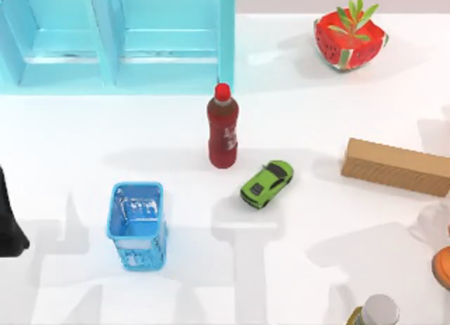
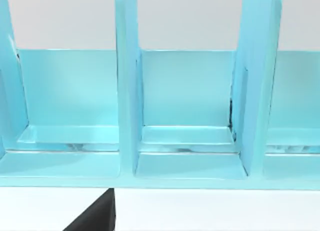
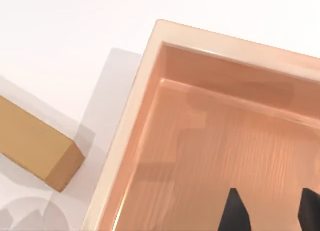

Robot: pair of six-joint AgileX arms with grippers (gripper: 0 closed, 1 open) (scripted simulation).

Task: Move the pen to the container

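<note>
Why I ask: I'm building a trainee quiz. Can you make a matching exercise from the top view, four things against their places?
Things:
1. red drink bottle
2. green toy car
3. light-blue plastic basket
4. cardboard box

Places:
A. far right
B. left half, nearer the front
C. centre, just in front of the blue rack
D. between the bottle and the box, slightly nearer the front

Pairs: 1-C, 2-D, 3-B, 4-A
</note>
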